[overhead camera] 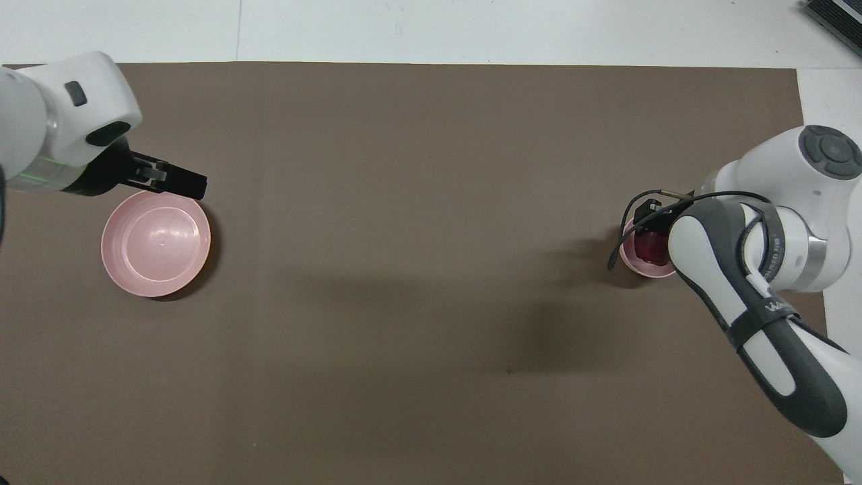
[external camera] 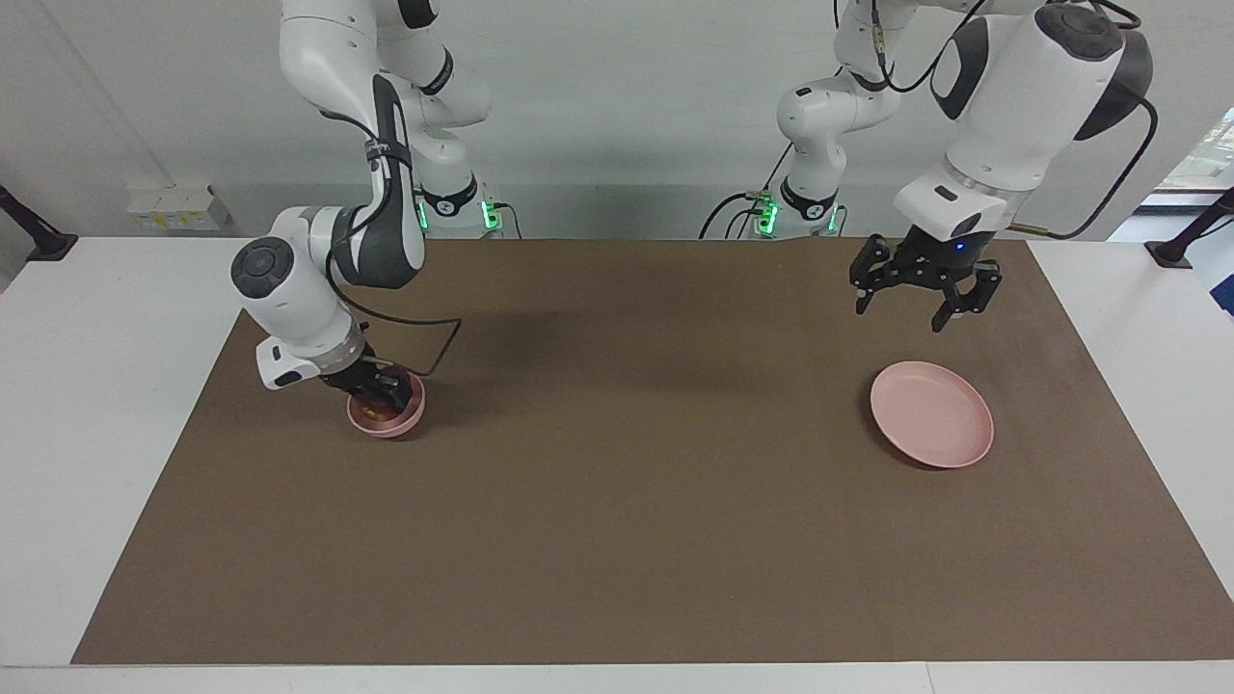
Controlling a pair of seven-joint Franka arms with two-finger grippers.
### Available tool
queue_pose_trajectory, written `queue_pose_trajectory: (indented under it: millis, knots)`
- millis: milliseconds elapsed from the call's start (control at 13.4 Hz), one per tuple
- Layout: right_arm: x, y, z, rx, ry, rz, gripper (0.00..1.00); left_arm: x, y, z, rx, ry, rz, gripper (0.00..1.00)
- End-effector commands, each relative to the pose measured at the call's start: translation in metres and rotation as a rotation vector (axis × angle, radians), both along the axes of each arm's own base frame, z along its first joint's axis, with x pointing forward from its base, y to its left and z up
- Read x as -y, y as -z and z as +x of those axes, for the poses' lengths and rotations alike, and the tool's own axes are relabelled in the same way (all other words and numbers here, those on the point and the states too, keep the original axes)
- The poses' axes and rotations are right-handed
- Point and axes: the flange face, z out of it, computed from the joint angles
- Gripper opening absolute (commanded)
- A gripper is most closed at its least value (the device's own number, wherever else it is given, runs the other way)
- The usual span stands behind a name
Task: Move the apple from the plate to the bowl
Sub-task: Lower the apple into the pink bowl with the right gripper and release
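Right hand [external camera: 381, 386], facing view: you see it lowered into the bowl [external camera: 388, 416] at 9 o'clock on the worktop [external camera: 617, 501], fingers pinching the apple [external camera: 371, 412]. Left hand [external camera: 924, 289], at 2 o'clock, hangs spread above the plate [external camera: 931, 413], apart from it.

Overhead view: your apple [overhead camera: 648, 248] sits inside the bowl [overhead camera: 646, 266] at 3 o'clock; the plate [overhead camera: 155, 244] lies bare at 9 o'clock, the left hand [overhead camera: 182, 180] over its rim.

Brown mat [external camera: 617, 482], white table [external camera: 96, 386]
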Motion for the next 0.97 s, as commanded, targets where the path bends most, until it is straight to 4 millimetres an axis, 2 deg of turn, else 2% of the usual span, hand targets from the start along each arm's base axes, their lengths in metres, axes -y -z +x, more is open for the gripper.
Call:
queue_pose_trajectory:
  millis: [0, 75, 149, 224, 299, 374, 448, 523, 598, 747, 897]
  knots:
    - [0.0, 0.007, -0.002, 0.017, -0.017, -0.01, 0.29, -0.008, -0.022, -0.016, -0.032, -0.023, 0.044, 1.0]
    - [0.001, 0.007, -0.001, 0.032, -0.014, -0.01, 0.42, -0.018, -0.022, -0.015, -0.039, -0.041, 0.048, 1.0]
    - [0.001, 0.007, -0.001, 0.032, -0.016, -0.01, 0.6, -0.027, -0.022, -0.015, -0.05, -0.059, 0.052, 1.0]
    - [0.001, 0.007, -0.001, 0.032, -0.019, -0.01, 0.8, -0.027, -0.022, -0.02, -0.072, -0.057, 0.061, 1.0]
    - [0.001, 0.008, -0.001, 0.031, -0.016, -0.01, 0.96, -0.031, -0.022, -0.021, -0.082, -0.066, 0.062, 1.0]
    - [0.001, 0.007, -0.001, 0.029, -0.018, -0.01, 1.0, -0.033, -0.022, -0.02, -0.081, -0.072, 0.06, 1.0]
    - [0.0, 0.005, 0.0, 0.028, -0.021, -0.009, 1.0, -0.031, -0.026, -0.021, -0.073, -0.069, 0.059, 1.0]
    - [0.0, -0.006, 0.003, 0.04, -0.019, -0.008, 1.0, -0.023, -0.035, -0.022, -0.057, -0.054, 0.059, 1.0]
    - [0.0, -0.019, 0.005, 0.038, -0.018, -0.006, 1.0, -0.024, -0.037, -0.023, -0.054, -0.057, 0.058, 1.0]
    - [0.003, -0.063, 0.009, 0.044, -0.032, -0.012, 1.0, -0.035, -0.045, -0.032, -0.074, -0.076, 0.069, 1.0]
    - [0.005, -0.117, 0.01, 0.059, -0.071, -0.039, 1.0, -0.034, -0.05, -0.041, -0.089, -0.077, 0.064, 1.0]
